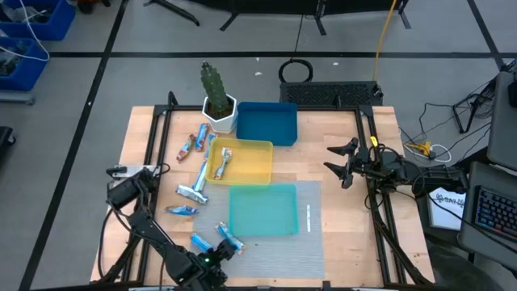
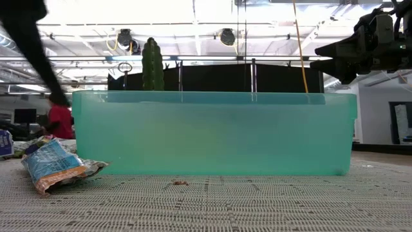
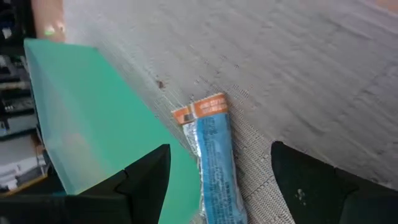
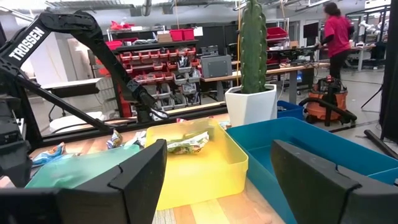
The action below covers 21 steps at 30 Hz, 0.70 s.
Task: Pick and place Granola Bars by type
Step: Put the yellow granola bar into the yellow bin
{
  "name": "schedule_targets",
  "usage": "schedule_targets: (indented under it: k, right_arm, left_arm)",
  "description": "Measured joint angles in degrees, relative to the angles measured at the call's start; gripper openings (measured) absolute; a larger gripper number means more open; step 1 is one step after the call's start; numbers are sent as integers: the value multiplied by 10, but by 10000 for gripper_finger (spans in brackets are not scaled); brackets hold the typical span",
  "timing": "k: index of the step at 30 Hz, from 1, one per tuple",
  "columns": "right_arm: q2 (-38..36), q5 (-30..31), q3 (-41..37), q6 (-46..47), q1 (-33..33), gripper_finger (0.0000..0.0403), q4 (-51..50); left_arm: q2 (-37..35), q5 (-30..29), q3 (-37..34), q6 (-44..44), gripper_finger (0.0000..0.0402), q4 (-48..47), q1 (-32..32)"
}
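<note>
A wooden table (image 1: 339, 137) stands on the workshop floor, a grey mesh mat (image 1: 311, 242) at its 6 o'clock. On the mat, at 7 o'clock of the teal tray (image 1: 262, 210), the left gripper (image 3: 217, 180) hangs wide over a blue granola bar (image 3: 214, 149): the pick seems under way, calling for descent and closing. The right gripper (image 1: 343, 166) waits wide at 3 o'clock.

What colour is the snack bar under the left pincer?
Blue, with orange ends on the granola bar. Best seen in the left wrist view.

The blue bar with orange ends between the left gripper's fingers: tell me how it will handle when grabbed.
The blue bar probably crinkles and slips: its foil wrapper looks glossy. Likely light, lying flat, so unlikely to roll. The open left gripper straddles it beside the teal tray.
</note>
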Motion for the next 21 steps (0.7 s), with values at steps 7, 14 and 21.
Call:
schedule_targets:
  k: [7, 14, 21]
  right_arm:
    - [0, 0, 0, 0, 0, 279, 0]
    - [0, 0, 0, 0, 0, 279, 0]
    - [0, 0, 0, 0, 0, 279, 0]
  left_arm:
    - [0, -1, 0, -18, 278, 0, 14]
    - [0, 1, 0, -20, 274, 2, 19]
    - [0, 15, 0, -34, 277, 5, 27]
